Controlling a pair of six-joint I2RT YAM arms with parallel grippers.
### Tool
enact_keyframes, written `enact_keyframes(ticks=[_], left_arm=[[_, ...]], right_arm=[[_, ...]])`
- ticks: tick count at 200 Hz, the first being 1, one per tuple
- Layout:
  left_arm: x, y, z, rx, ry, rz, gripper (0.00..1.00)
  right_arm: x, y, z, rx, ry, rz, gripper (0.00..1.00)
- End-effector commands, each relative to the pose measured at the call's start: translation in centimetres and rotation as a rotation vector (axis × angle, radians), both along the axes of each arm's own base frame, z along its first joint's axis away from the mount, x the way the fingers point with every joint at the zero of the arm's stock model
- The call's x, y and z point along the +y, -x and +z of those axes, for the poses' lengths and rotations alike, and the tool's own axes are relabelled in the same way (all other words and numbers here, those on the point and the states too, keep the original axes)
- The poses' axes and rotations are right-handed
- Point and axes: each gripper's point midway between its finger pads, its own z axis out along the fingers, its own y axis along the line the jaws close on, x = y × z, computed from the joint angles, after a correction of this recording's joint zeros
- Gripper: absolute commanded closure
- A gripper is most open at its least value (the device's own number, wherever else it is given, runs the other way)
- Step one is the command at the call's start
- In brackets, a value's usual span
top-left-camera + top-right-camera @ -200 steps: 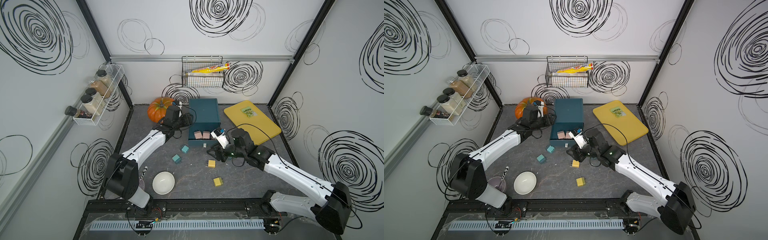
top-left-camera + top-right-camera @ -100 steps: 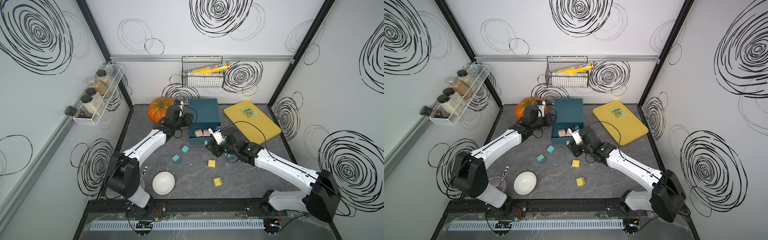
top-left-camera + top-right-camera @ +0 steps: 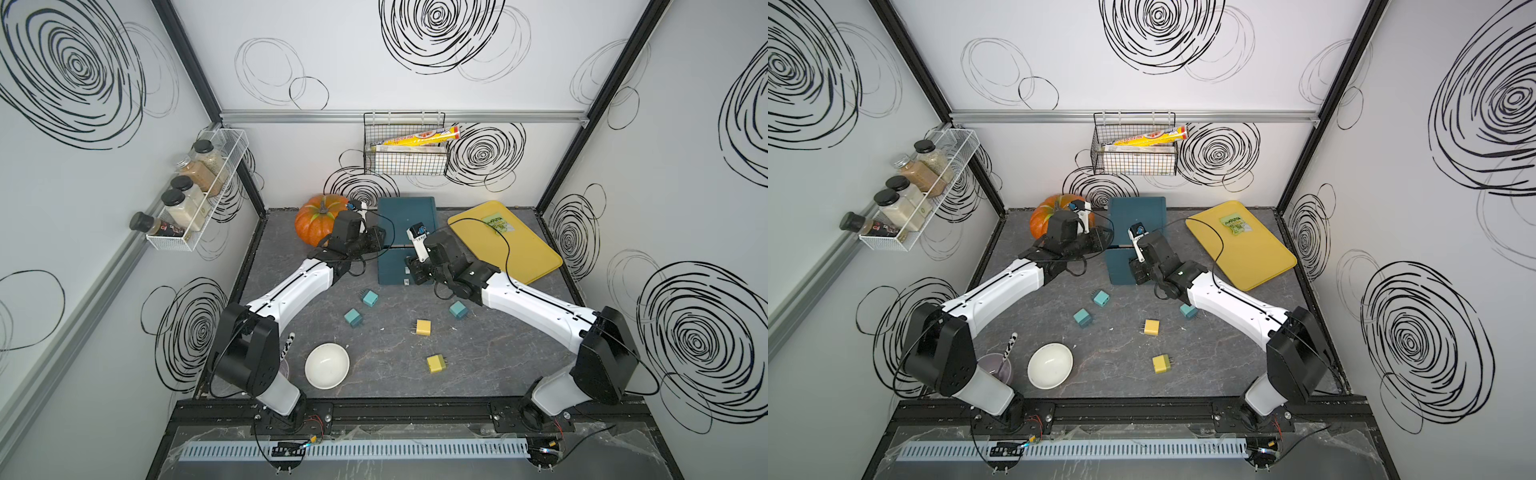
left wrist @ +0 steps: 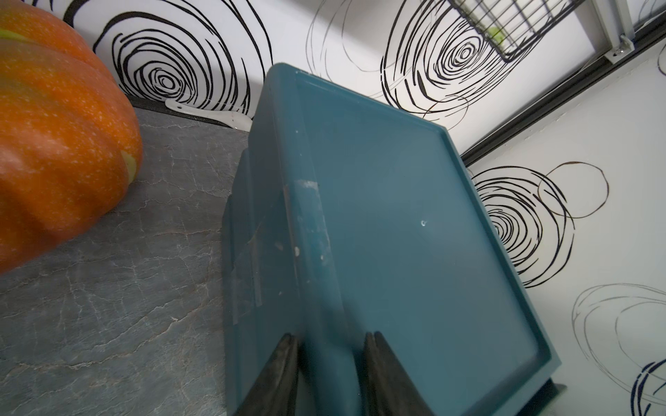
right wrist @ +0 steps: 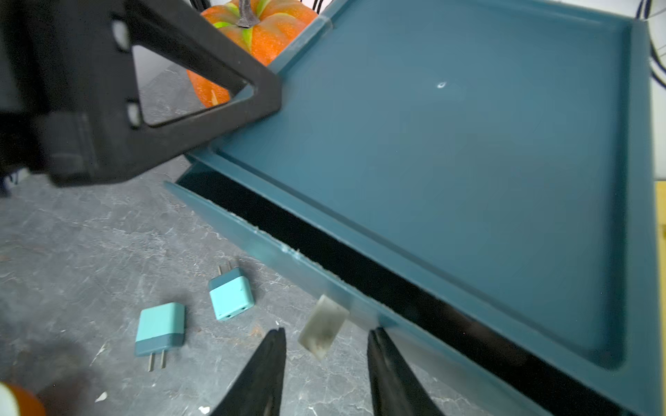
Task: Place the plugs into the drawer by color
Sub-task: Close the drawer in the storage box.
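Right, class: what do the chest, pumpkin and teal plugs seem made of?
The chest looks like moulded plastic, matt, with a raised rim. The pumpkin is probably painted foam or plastic, speckled satin skin. The teal plugs: smooth plastic, metal prongs.

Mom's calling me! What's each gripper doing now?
Left gripper: closed on the chest, at its top rim.
Right gripper: part-closed, fingers either side of the white handle.

Front of drawer (image 3: 405,216) crowded by L arm (image 3: 291,291) & R arm (image 3: 532,305). Pumpkin (image 3: 316,220) hems its left, yellow tray (image 3: 511,249) its right. Mid-table passable betw. scattered plugs (image 3: 423,327) (bowl (image 3: 327,365) sits near-left).
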Motion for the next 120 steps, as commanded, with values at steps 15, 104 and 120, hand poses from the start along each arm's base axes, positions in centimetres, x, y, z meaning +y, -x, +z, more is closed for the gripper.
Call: enact_keyframes(ticks=[15, 104, 120], left_arm=[[0.0, 0.2, -2.4, 0.048, -0.034, -0.001, 0.63], [3.0, 1.9, 5.9, -0.093, 0.074, 0.132, 0.27], [3.6, 3.8, 8.1, -0.15, 0.139, 0.134, 0.25]], right_arm=[[0.1, -1.7, 0.1, -0.031, 0.039, -0.033, 0.59], [-0.6, 3.1, 8.5, -0.119, -0.223, 0.121, 0.49], [-2.7, 2.2, 9.2, -0.123, -0.228, 0.096, 0.46]])
